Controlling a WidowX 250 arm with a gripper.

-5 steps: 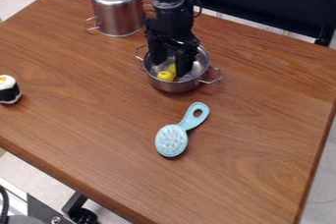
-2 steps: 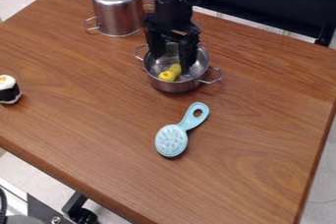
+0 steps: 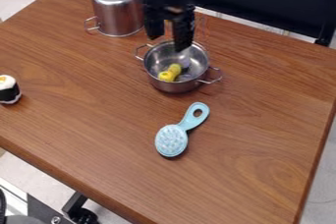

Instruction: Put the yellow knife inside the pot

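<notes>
The black gripper (image 3: 168, 42) hangs above the back rim of the open metal pot, its two fingers spread apart with nothing held between them. The pot (image 3: 176, 87) stands upright on the table, a wire handle on either side. Inside it lies the yellow knife (image 3: 169, 73), seen as a short yellow piece on the pot's floor. Something greyish-purple lies beside it in the pot; what it is I cannot tell.
Behind and left of the pot is an upturned metal pot (image 3: 118, 9). A light blue brush (image 3: 179, 134) lies in front of the pot on the wooden table (image 3: 98, 115). A sushi-like toy (image 3: 9, 89) sits at the left edge.
The gripper has risen out of the pot and back from it, its fingers now above the rim. The yellow knife stays in the pot, more of it uncovered.
</notes>
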